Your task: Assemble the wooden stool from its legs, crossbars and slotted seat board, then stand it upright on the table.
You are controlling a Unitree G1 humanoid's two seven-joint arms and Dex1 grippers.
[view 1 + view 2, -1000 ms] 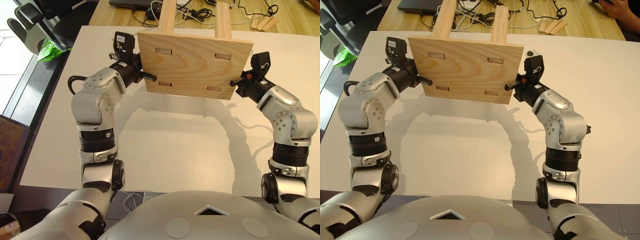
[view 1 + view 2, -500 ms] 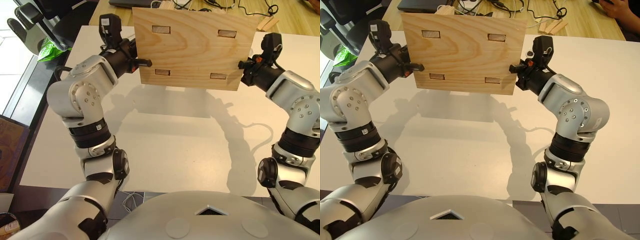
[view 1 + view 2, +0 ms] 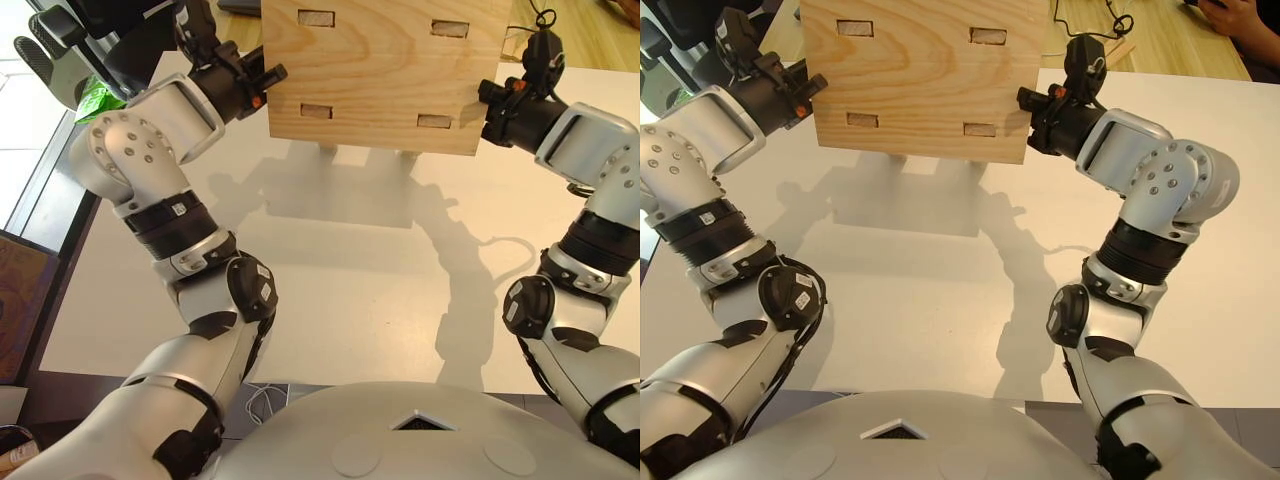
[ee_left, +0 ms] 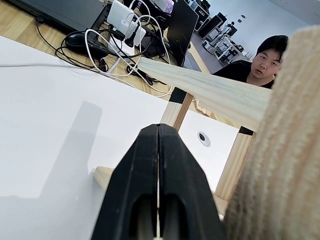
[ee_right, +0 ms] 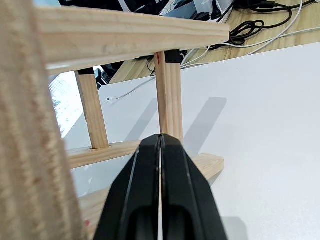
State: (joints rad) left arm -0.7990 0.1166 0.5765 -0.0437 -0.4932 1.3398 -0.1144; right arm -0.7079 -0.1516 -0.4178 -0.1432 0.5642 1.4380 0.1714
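1. Pine seat (image 3: 380,70) faces the cam, pinned betw. both grippers over white surface (image 3: 340,290); legs (image 5: 169,100) point away.
2. L gripper (image 3: 274,73): fingers together, tip past seat's left edge, behind the board.
3. R gripper (image 3: 483,92): fingers together, tip past right edge, behind the board.

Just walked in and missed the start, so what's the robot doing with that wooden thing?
The robot holds the assembled wooden stool between its arms: the left tool and right tool, both shut, reach past opposite side edges of the seat board, behind it. The seat faces up toward the head camera, with legs and crossbars beneath, over the white table. Whether the feet rest on it is unclear.
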